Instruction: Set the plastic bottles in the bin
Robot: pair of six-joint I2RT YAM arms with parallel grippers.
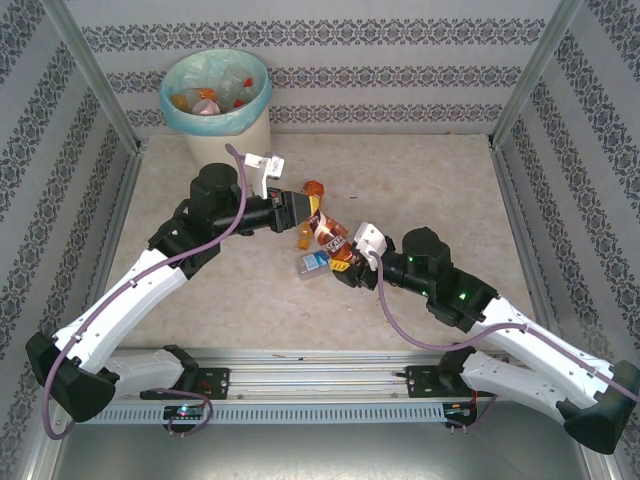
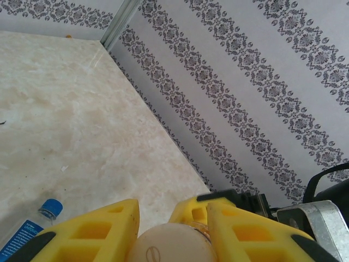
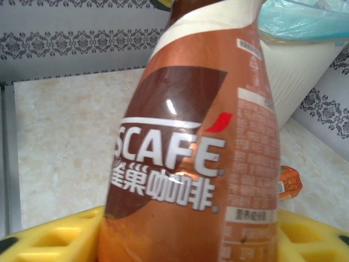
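Observation:
A brown coffee bottle [image 1: 327, 233] with a cream cap [image 2: 169, 246] hangs over the table's middle, held at its cap end. My left gripper [image 1: 299, 210] is shut on its cap end, the yellow fingers [image 2: 103, 232] pressing the cap from both sides. My right gripper [image 1: 346, 259] is opening around its base, and the label [image 3: 185, 164] looms large between those fingers [image 3: 54, 237]. The cream bin [image 1: 232, 132] with its turquoise liner [image 1: 180, 108] stands at the back left and holds several bottles. A blue-labelled bottle [image 1: 313, 264] and an orange one [image 1: 313, 188] [image 1: 302, 238] lie on the table.
Patterned walls and metal posts [image 1: 525, 75] close in the marble-look table [image 1: 440, 190]. In the right wrist view the bin's wall [image 3: 297, 71] stands just behind the bottle, with an orange bottle [image 3: 289, 183] beside it. The blue-labelled bottle [image 2: 27, 232] lies below my left gripper.

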